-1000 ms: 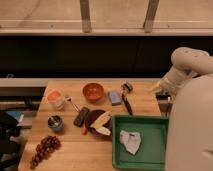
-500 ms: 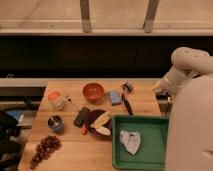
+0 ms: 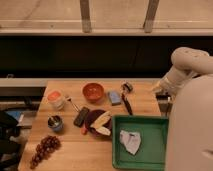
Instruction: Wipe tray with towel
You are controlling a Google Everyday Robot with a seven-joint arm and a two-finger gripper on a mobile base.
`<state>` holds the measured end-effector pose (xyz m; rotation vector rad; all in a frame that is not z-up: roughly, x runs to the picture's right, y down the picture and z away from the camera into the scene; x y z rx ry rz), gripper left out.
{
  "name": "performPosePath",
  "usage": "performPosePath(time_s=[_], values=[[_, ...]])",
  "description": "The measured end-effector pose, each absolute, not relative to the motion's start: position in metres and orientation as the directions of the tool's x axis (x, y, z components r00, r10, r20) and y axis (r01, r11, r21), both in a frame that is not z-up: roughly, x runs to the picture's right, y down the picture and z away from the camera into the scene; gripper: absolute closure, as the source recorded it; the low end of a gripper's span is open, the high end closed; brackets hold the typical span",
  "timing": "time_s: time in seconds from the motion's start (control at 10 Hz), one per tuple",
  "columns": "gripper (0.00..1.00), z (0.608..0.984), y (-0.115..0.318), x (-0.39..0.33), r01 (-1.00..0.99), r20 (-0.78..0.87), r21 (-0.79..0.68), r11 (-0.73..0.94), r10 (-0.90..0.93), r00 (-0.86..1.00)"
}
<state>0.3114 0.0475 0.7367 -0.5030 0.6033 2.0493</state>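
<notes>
A green tray (image 3: 118, 150) sits at the front right of the wooden table. A crumpled white towel (image 3: 130, 140) lies inside it, left of centre. My white arm (image 3: 186, 64) bends down at the right side. My gripper (image 3: 163, 99) hangs by the table's right edge, just beyond the tray's far right corner and apart from the towel. My own white body hides the right part of the tray.
An orange bowl (image 3: 93, 91), a blue sponge (image 3: 114, 97) and a black-handled tool (image 3: 126, 101) lie behind the tray. A dark plate with food (image 3: 98, 122) touches its left side. A cup (image 3: 55, 99), a metal cup (image 3: 55, 123) and grapes (image 3: 44, 149) stand at the left.
</notes>
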Motion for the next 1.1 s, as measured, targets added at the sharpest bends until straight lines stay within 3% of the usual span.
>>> performPosePath(time_s=[0.4,1.1], values=[[0.20,0.737,0.049,0.310,-0.860,-0.571,0.219,-0.460,0.655,-0.496],[0.20,0.732,0.119,0.257,-0.902,-0.701,0.216,-0.373,0.584,-0.409]])
